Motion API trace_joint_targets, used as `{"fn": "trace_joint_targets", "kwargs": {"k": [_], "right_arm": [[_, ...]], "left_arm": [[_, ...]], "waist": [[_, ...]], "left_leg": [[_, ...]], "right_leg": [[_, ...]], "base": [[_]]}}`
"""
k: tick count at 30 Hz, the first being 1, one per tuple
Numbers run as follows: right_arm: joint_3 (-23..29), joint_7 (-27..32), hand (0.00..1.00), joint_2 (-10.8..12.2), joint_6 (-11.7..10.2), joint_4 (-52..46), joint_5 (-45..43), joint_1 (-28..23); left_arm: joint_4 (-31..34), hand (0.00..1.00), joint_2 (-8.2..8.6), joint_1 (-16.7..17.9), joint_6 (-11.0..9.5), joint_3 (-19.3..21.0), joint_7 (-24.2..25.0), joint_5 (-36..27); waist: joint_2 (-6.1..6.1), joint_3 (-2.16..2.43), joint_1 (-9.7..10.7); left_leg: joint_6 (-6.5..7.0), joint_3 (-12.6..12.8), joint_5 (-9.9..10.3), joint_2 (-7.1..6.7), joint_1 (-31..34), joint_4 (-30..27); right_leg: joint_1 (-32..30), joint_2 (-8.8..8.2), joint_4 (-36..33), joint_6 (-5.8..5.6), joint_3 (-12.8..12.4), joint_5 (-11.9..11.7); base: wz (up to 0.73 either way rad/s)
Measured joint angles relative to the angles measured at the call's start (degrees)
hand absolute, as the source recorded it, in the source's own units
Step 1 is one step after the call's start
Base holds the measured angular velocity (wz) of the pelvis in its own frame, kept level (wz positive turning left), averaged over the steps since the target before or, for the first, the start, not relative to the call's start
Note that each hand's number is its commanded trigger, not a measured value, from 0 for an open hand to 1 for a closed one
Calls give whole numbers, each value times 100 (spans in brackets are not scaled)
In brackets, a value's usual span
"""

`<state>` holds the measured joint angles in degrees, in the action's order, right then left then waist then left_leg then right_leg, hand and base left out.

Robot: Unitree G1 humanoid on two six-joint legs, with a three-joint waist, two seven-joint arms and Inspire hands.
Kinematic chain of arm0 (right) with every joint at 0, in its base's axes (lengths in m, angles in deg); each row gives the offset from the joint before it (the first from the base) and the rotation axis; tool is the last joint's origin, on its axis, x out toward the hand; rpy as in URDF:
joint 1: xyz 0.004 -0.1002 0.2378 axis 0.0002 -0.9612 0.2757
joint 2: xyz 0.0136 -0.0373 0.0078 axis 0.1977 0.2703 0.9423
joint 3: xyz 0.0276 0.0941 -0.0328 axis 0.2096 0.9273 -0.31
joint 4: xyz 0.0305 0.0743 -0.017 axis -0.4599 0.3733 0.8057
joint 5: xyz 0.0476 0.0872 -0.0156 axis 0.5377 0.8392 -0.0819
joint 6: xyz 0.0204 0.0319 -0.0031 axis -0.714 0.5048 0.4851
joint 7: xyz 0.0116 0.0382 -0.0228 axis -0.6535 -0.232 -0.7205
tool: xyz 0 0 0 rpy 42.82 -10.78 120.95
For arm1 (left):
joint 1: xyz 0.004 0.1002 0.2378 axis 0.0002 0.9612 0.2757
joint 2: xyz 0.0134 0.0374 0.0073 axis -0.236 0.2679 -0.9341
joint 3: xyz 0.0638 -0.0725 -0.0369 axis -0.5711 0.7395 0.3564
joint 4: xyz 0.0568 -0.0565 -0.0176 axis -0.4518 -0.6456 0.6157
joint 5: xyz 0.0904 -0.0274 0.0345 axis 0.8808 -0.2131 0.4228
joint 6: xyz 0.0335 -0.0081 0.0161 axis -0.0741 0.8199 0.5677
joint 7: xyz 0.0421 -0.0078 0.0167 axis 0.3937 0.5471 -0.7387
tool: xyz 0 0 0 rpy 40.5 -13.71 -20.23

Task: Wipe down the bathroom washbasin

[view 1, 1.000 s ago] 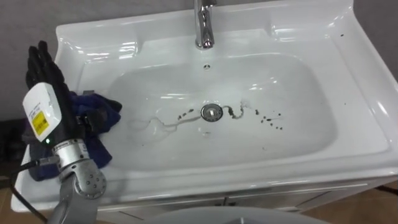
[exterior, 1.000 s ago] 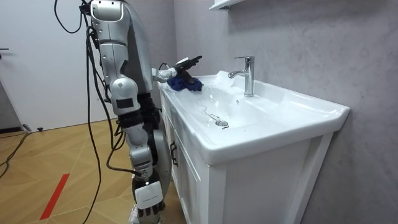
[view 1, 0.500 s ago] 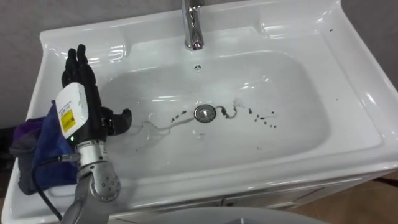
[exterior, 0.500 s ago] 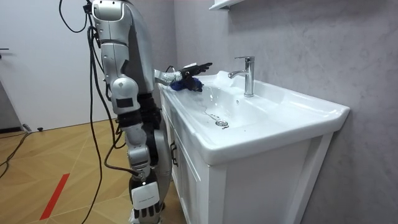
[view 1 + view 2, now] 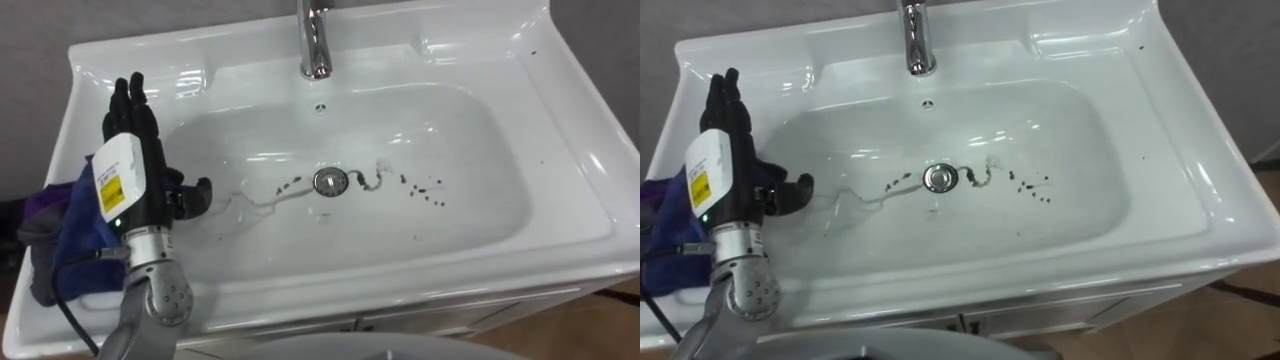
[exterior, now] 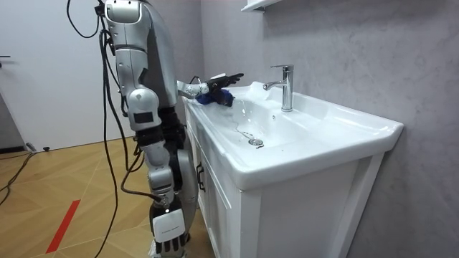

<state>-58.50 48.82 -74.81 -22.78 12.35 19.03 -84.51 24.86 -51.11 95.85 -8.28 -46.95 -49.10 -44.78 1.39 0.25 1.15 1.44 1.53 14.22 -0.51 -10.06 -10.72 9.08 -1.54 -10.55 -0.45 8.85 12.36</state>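
From my end I see one white cabinet [image 6: 287, 222] carrying one white basin [image 5: 560, 150]. The basin's long axis runs left to right across the eye views, with the bowl sunk in the middle and flat rim all round. In the room view the robot stands upright at the cabinet's front, at the end on the room view's left, facing the basin.

The left arm comes up from the lower left and reaches forward over the basin's left rim. The left hand [image 5: 132, 160] is held back-up, its fingers [image 5: 128, 100] straight, close together and pointing away from me toward the back wall. The thumb [image 5: 195, 190] sticks out sideways toward the bowl. That is a flat, relaxed hand, curled round nothing.

One blue cloth [image 5: 68, 232] lies bunched on the left rim, just left of the wrist and partly tucked beneath it. Its longer side runs front to back along the rim. I cannot tell whether the palm touches it.

One chrome tap [image 5: 316, 40] stands upright at the back middle. One round drain [image 5: 330, 181] sits at the bowl's centre, and one small overflow hole [image 5: 320, 107] shows between the two. Dark specks [image 5: 425, 192] lie scattered on either side of the drain, too small for me to count
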Motion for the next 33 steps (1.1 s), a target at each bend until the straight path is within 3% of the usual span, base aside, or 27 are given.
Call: {"fn": "trace_joint_targets", "kwargs": {"k": [7,11,15,27,33], "right_arm": [[3,41,0,-8,-2,-39,-27,-53],[49,26,0,-11,21,-27,-34,-126],[49,58,0,-14,64,-26,-41,-88],[61,193,0,-30,75,-82,-168,-80],[52,307,0,-54,56,-74,-105,-66]], "left_arm": [[2,0,-17,33,23,131,-152,277],[-11,0,-19,41,22,558,-236,556],[-154,0,-18,182,56,893,-525,551],[-608,0,16,342,49,908,-988,568],[-670,0,36,463,12,901,-1003,668]], "waist": [[112,0,-117],[140,-1,-313],[145,6,-326],[119,25,-337],[48,64,-490]], "left_leg": [[0,-22,0,0,3,0],[0,-22,0,8,-3,14],[-1,-49,0,9,-18,27],[-1,-211,-1,-9,66,-9],[-4,-289,-3,-17,90,-57]], "right_leg": [[-16,8,-12,0,-46,0],[-19,21,-8,5,-61,-1],[-7,16,-9,7,15,-3],[-2,-23,-23,23,239,12],[9,-27,-1,29,308,21]], "base": [[-1],[-1],[1],[7],[6]]}}
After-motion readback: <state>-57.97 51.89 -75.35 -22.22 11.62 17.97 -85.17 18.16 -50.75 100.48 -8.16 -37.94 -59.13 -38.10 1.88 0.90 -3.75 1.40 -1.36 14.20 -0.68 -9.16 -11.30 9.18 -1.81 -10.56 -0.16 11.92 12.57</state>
